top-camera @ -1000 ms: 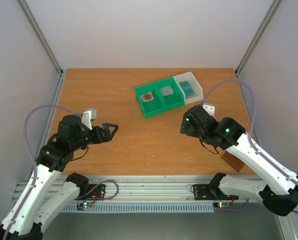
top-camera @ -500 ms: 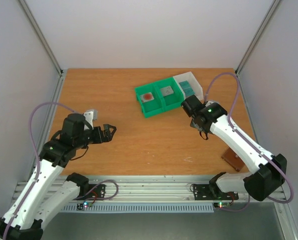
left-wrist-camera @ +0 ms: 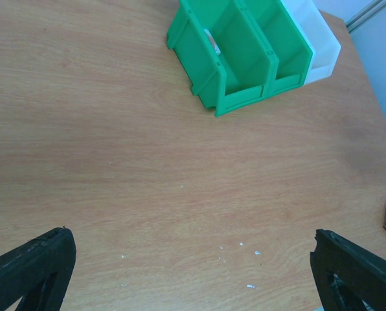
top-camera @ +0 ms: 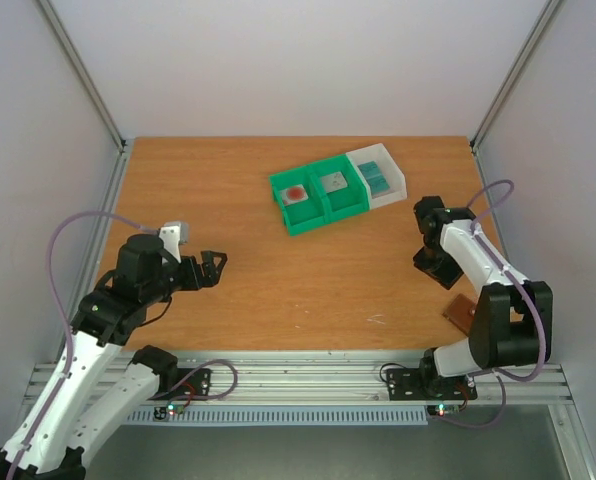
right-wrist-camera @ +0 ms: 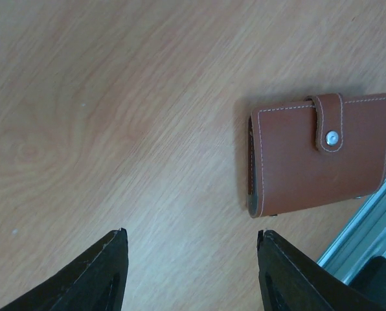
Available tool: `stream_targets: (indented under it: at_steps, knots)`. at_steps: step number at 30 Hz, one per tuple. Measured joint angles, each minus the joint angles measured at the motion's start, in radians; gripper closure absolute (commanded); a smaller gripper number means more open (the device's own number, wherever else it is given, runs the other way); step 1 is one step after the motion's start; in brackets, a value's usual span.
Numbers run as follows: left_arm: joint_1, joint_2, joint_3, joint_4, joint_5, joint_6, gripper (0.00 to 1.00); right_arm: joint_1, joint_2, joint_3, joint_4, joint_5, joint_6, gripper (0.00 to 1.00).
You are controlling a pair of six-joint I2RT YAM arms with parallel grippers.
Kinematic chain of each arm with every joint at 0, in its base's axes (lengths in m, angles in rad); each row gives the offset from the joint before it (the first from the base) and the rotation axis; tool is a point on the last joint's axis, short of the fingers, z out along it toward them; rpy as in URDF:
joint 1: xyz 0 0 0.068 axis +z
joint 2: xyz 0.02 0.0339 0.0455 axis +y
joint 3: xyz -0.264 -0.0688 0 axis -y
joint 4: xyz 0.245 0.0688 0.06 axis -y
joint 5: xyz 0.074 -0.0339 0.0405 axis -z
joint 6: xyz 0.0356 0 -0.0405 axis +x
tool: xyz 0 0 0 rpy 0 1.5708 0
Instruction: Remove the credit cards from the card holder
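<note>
Wooden table (top-camera: pixel 248 300): closed brown card holder (right-wrist-camera: pixel 319 152) by near right edge; teal credit cards (top-camera: pixel 377 180) in white bin (top-camera: pixel 394 170). Left gripper (left-wrist-camera: pixel 191 233) wide, empty; right gripper (right-wrist-camera: pixel 190 240) parted, empty.

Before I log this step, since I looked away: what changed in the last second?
The right gripper swung away from the bins, back toward the right edge, and now hangs open and empty near the closed card holder. Nothing was grasped or released. The open left gripper shifted slightly; the bins and card holder stayed put.
</note>
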Motion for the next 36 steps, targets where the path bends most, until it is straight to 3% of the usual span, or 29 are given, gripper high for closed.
stream_targets:
  at_steps: [19, 36]
  knots:
    - [0.000, -0.014, -0.014, 0.008, -0.003, 0.010, 0.01, -0.478, 0.010, -0.128, 0.135, -0.101, 0.053, 0.45]
    - [0.000, -0.034, -0.025, 0.018, 0.010, 0.010, 0.01, -0.581, 0.055, -0.217, 0.251, -0.128, 0.040, 0.46]
